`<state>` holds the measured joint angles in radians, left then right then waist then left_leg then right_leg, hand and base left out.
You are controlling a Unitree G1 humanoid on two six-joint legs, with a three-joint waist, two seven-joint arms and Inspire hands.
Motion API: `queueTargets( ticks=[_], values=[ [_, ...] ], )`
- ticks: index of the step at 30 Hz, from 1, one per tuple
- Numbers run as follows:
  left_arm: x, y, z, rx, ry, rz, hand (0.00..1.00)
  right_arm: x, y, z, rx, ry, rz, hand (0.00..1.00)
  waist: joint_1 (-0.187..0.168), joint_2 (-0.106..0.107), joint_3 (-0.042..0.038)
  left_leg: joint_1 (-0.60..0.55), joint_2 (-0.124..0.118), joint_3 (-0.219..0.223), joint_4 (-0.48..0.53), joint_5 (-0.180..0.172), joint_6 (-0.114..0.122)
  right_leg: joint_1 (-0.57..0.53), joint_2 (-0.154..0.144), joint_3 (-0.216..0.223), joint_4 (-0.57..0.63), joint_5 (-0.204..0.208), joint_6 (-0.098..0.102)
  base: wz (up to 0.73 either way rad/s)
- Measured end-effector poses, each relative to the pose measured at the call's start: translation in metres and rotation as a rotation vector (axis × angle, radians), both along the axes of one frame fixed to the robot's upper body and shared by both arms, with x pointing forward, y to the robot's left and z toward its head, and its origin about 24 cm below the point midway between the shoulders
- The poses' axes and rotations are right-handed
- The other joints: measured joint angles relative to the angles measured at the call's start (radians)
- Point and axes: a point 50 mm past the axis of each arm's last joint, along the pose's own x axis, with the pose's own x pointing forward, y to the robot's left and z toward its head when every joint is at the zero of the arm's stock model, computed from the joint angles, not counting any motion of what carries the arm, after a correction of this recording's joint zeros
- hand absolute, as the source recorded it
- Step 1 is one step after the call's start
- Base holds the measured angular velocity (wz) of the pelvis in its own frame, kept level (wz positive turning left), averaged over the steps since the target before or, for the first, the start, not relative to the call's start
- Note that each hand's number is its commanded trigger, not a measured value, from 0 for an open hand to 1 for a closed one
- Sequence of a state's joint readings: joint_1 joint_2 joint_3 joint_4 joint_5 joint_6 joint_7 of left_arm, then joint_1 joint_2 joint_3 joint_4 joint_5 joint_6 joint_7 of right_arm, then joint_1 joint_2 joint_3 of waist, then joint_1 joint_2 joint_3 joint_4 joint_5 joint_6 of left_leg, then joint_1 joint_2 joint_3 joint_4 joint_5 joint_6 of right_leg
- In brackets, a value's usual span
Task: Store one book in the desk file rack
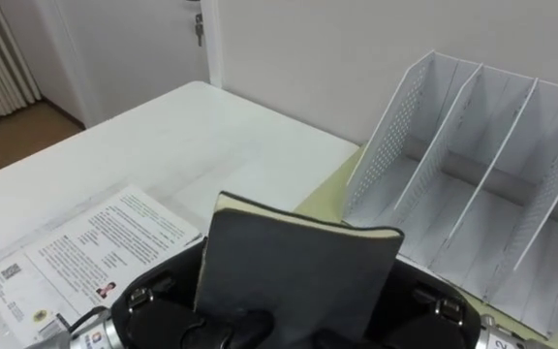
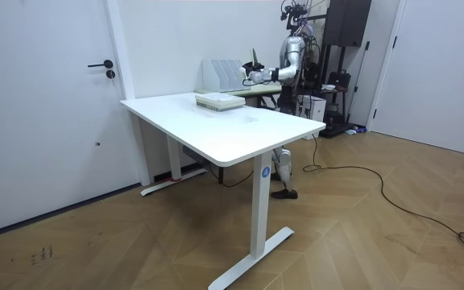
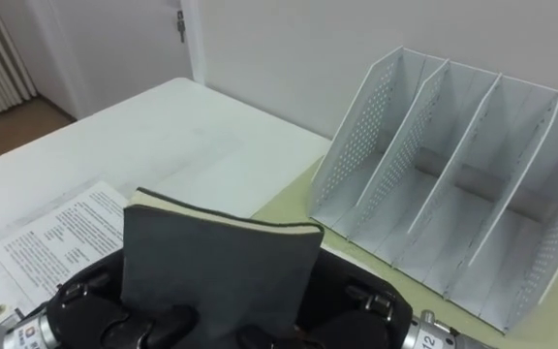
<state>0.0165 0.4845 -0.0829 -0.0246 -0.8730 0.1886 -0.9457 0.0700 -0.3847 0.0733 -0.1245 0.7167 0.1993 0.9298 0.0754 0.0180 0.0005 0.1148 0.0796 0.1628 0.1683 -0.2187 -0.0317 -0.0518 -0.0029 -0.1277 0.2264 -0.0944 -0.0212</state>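
Clasping the book (image 1: 294,276) upright over the near edge of the table (image 1: 192,136), left hand (image 1: 153,305) and right hand (image 1: 439,310) curled round its lower sides, the robot should hold it vertical and align it with an empty slot of the file rack (image 1: 473,184) by the far right edge.

Matt grey book (image 1: 289,271), perforated white rack (image 1: 395,136), smooth white table (image 1: 192,136)

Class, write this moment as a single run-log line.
stage: not yet stored | book: dark grey, upright, gripped by left robot hand and right robot hand | file rack: ahead right, compartments empty
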Motion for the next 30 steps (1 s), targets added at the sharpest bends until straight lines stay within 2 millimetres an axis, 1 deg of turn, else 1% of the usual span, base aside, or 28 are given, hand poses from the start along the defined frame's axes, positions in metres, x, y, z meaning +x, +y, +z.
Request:
queueTargets(
  ticks=[1, 5, 6, 7, 11, 13, 16, 18, 20, 23, 25, 26, 28, 30],
  values=[
    [0.0, 0.0, 0.0, 0.0, 0.0, 0.0, 1.0, 0.0, 0.0, 0.0, 0.0, 0.0, 0.0, 1.0, 0.0, 0.003, -0.0013, 0.0, 0.0, 0.0, 0.0, 0.0, 0.0, 0.0, 0.0, 0.0, 0.001, -0.001, -0.001, 0.0],
    [0.0, 0.0, 0.0, 0.0, 0.0, 0.0, 0.99, 0.0, 0.0, 0.0, 0.004, 0.0, 0.001, 1.0, 0.001, 0.004, -0.0008, 0.001, -0.001, 0.0, 0.0, 0.0, 0.0, -0.004, -0.002, 0.0, 0.011, -0.008, -0.002, 0.0],
    [0.0, 0.0, 0.0, -0.001, -0.001, -0.001, 0.0, 0.0, 0.0, 0.0, 0.007, 0.001, 0.001, 1.0, 0.001, 0.004, -0.0008, 0.002, -0.001, 0.0, 0.001, 0.0, 0.0, -0.004, -0.004, -0.001, 0.013, -0.01, -0.002, 0.0],
    [0.0, 0.0, 0.0, 0.0, -0.002, -0.001, 0.0, 0.0, 0.0, -0.001, 0.008, 0.005, 0.001, 1.0, 0.002, 0.004, -0.0008, 0.002, -0.002, 0.0, 0.001, 0.0, 0.0, -0.004, -0.008, -0.002, 0.013, -0.011, -0.001, 0.0],
    [0.0, 0.0, 0.0, 0.003, 0.002, 0.01, 0.0, -0.001, 0.001, -0.004, 0.023, 0.025, 0.006, 1.0, 0.001, 0.0, 0.0008, 0.001, -0.002, 0.0, 0.001, 0.0, 0.0, -0.003, -0.01, -0.005, 0.014, -0.015, -0.001, 0.0],
    [0.001, 0.001, 0.0, 0.008, 0.007, 0.027, 0.0, -0.002, 0.001, -0.006, 0.023, 0.035, 0.002, 1.0, -0.001, -0.006, 0.0035, 0.0, -0.002, 0.0, 0.001, 0.0, 0.0, -0.003, -0.012, -0.007, 0.014, -0.017, 0.0, 0.04],
    [0.002, 0.001, 0.0, 0.013, 0.01, 0.041, 0.0, -0.001, -0.001, -0.006, 0.013, 0.037, -0.011, 1.0, 0.0, -0.017, 0.0046, 0.001, -0.002, 0.002, 0.001, 0.0, 0.0, -0.002, -0.012, -0.007, 0.013, -0.017, 0.0, 0.0],
    [0.002, 0.003, -0.004, 0.009, 0.024, 0.058, 0.0, -0.001, -0.003, -0.005, 0.009, 0.035, -0.023, 1.0, -0.001, -0.02, 0.006, 0.003, -0.003, 0.002, 0.001, 0.0, 0.0, -0.001, -0.011, -0.007, 0.014, -0.018, 0.001, 0.0],
    [0.003, 0.005, -0.008, 0.013, 0.047, 0.085, 0.0, 0.0, -0.007, -0.004, 0.005, 0.029, -0.046, 1.0, -0.011, -0.021, 0.0065, 0.002, -0.004, 0.002, 0.001, 0.0, 0.0, 0.001, -0.011, -0.009, 0.014, -0.019, 0.003, 0.05],
    [-0.002, 0.011, -0.022, 0.036, 0.108, 0.138, 0.0, 0.003, -0.011, -0.003, -0.001, 0.028, -0.09, 1.0, -0.021, -0.022, 0.0074, 0.007, -0.005, 0.007, 0.0, 0.0, 0.0, 0.005, -0.01, -0.01, 0.013, -0.02, 0.003, -0.02],
    [-0.011, 0.019, -0.041, 0.077, 0.19, 0.19, 0.0, 0.005, -0.017, -0.001, -0.011, 0.027, -0.146, 1.0, -0.037, -0.026, 0.01, 0.016, -0.003, 0.03, -0.002, 0.0, 0.0, 0.01, -0.01, -0.006, 0.013, -0.021, 0.004, -0.05],
    [-0.014, 0.021, -0.045, 0.094, 0.206, 0.198, 0.0, 0.006, -0.019, 0.0, -0.013, 0.024, -0.164, 1.0, -0.039, -0.028, 0.0104, 0.016, -0.003, 0.031, -0.002, 0.0, 0.0, 0.011, -0.01, -0.006, 0.014, -0.022, 0.004, 0.0],
    [-0.02, 0.023, -0.057, 0.156, 0.248, 0.214, 0.0, 0.01, -0.028, 0.005, -0.019, 0.01, -0.234, 1.0, -0.044, -0.036, 0.0154, 0.017, -0.004, 0.031, -0.002, 0.0, 0.0, 0.01, -0.009, -0.005, 0.016, -0.022, 0.004, 0.0],
    [-0.023, 0.024, -0.067, 0.18, 0.28, 0.224, 0.0, 0.014, -0.03, 0.01, -0.019, -0.01, -0.253, 1.0, -0.047, -0.039, 0.0161, 0.018, -0.004, 0.031, -0.002, 0.0, 0.0, 0.009, -0.009, -0.004, 0.017, -0.022, 0.004, -0.02]
  ],
)
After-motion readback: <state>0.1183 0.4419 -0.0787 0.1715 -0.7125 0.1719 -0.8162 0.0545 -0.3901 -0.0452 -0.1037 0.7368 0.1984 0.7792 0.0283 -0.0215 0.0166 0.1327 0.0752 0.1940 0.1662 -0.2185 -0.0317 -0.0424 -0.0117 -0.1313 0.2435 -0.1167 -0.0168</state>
